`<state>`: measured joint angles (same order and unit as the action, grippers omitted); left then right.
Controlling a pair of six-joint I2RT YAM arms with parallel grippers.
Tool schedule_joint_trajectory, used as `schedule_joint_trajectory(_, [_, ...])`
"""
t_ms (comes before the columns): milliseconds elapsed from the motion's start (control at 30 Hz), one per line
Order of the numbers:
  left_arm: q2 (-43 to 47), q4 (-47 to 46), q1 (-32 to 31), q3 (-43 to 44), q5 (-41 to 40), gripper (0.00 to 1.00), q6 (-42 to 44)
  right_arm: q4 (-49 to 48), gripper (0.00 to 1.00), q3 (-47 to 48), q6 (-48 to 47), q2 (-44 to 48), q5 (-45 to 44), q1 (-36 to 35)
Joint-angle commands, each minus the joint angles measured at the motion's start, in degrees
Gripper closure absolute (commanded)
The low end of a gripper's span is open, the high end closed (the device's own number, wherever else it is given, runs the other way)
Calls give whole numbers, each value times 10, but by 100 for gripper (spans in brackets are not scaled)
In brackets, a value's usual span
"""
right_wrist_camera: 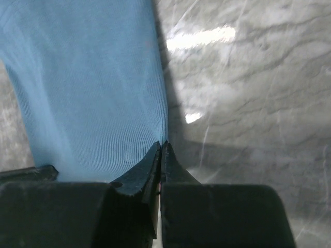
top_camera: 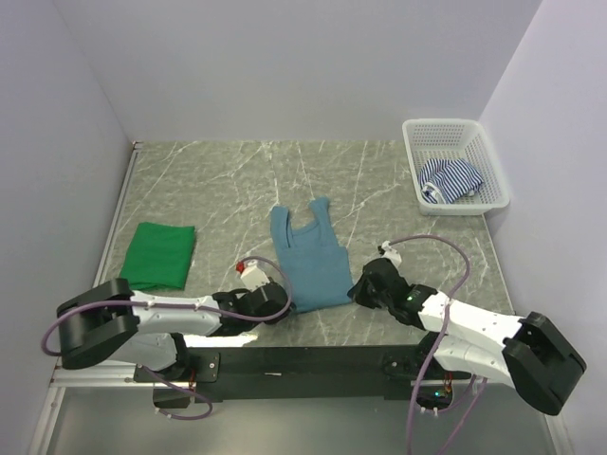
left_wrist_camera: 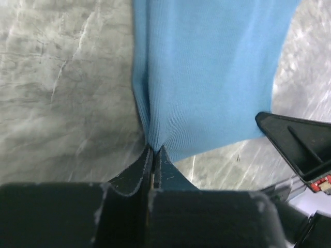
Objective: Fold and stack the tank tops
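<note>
Your left hand (left_wrist_camera: pixel 153 152) and right hand (right_wrist_camera: pixel 161 147) each pinch a hem corner of the blue top (top_camera: pixel 311 261), so you can fold it evenly.

This is looking like a robotics lab test cell rather than a home. Plain pale walls (top_camera: pixel 303 66) are closing in a marble-patterned table (top_camera: pixel 209 180) ahead of and to either side of the left gripper (top_camera: pixel 283 303) and right gripper (top_camera: pixel 354 289). Behind the grippers, both arms are sitting bolted to a black base rail (top_camera: pixel 303 360), with purple cables (top_camera: pixel 422 237) looping loose. A white mesh basket (top_camera: pixel 453 124) is standing far beyond the right gripper, in the corner.
</note>
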<state>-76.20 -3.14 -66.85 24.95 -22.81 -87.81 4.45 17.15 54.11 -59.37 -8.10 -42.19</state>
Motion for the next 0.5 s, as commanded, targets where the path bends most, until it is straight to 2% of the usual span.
schedule_joint_trajectory(0, [53,73,-6,-3,2,99,54,40,100,9,-2,41,-16,-32])
schedule_joint_trajectory(167, [110,101,-46,-26,31,99,69,84,100,-4,26,94,-20,-103])
schedule_joint_trajectory(333, [136,230,-143,24,-11,99,41,161,100,5,93,159,-69,-228])
schedule_joint_trajectory(467, [153,290,-173,67,-43,99,19,215,100,45,115,196,-101,-263])
